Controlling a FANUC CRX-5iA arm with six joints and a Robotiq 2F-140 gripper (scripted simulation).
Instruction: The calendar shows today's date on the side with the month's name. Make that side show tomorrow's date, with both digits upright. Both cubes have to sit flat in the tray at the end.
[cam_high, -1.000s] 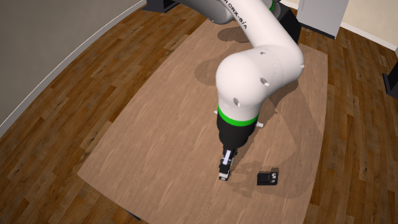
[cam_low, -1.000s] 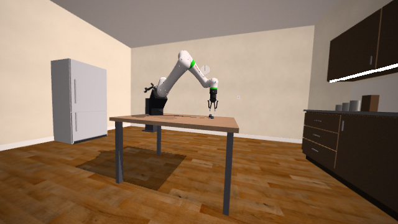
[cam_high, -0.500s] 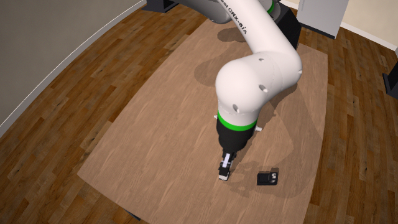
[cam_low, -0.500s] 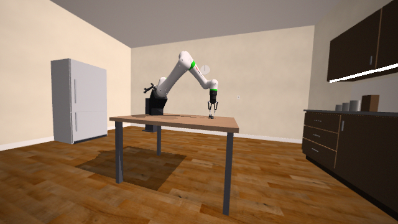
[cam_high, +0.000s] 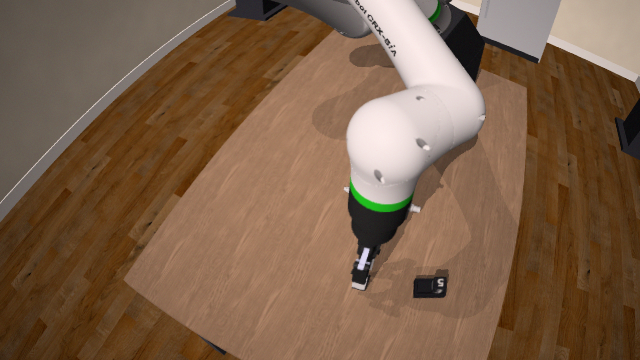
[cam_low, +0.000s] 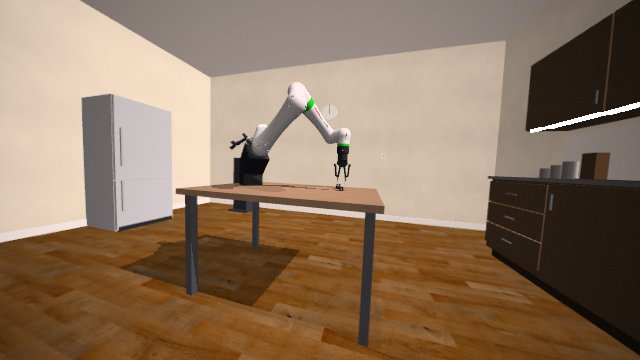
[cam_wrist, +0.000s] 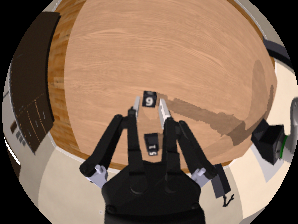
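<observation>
My gripper (cam_high: 360, 286) (cam_low: 341, 185) (cam_wrist: 149, 103) points down, partly open, with a fingertip on each side of a loose black cube (cam_wrist: 149, 99). In the wrist view there is a gap between the cube and each fingertip. The cube shows a white digit that reads as 9 there; it is hidden behind the finger in the top view. The black tray (cam_high: 423, 295) (cam_wrist: 150, 136) stands apart from the gripper, to its right in the top view. A second black cube (cam_high: 440, 283) (cam_wrist: 153, 149) sits in the tray's right end, with a white 5 visible. The tray's other place is empty. The month's name cannot be read.
The wooden table (cam_high: 240, 225) (cam_low: 300, 196) carries the arm's black base (cam_low: 252, 167) at its far end. The arm's shadow falls around the tray. The table's near edge lies beyond the tray in the top view.
</observation>
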